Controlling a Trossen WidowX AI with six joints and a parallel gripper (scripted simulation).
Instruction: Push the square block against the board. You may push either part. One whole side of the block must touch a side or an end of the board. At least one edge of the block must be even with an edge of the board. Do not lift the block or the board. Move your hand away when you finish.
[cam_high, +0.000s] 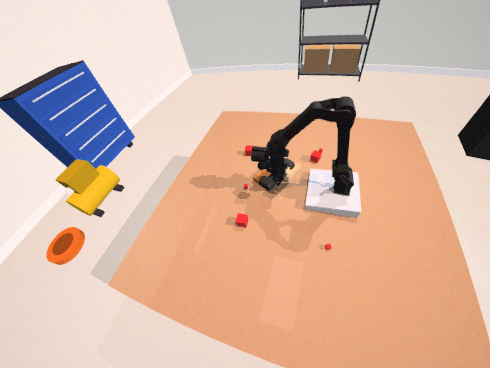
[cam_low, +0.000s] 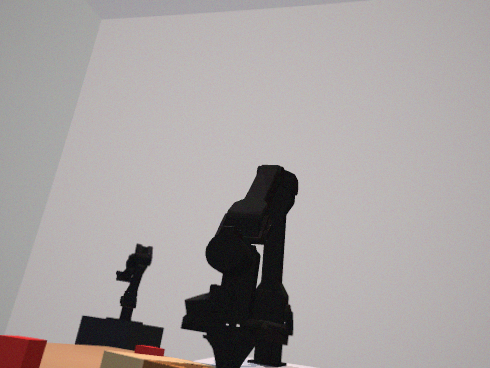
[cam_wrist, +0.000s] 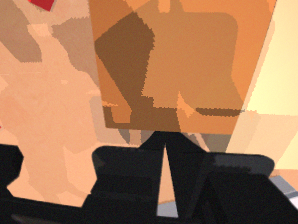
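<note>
The orange square block lies flat on the mat. The pale yellow board lies flat along its right side in the wrist view. They are very close there; whether the whole side touches cannot be told. The board's near end seems to reach past the block's near edge. My gripper is shut and empty, its tips low at the block's near edge; contact cannot be told. In the top view the gripper and its shadow hide part of both parts.
Red cubes lie around: one cube in front, one cube behind the hand, one cube beyond the board, and small ones. The arm stands on a white base plate right of the board.
</note>
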